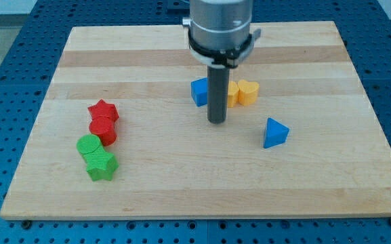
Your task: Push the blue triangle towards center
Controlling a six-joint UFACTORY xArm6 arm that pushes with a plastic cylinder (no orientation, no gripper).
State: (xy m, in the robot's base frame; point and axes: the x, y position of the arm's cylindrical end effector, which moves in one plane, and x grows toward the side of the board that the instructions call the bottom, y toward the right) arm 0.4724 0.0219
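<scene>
The blue triangle [274,133] lies on the wooden board [202,176] right of the middle. My tip [216,121] rests on the board near the centre, to the triangle's left and a little above it, apart from it. A second blue block [199,91] sits just left of the rod, near the view's top. Two yellow blocks [247,92] sit just right of the rod, partly hidden behind it.
A red star [103,110] and a red cylinder [104,129] lie at the left. Below them lie a green cylinder [89,146] and a green star [101,165]. Blue pegboard surrounds the board.
</scene>
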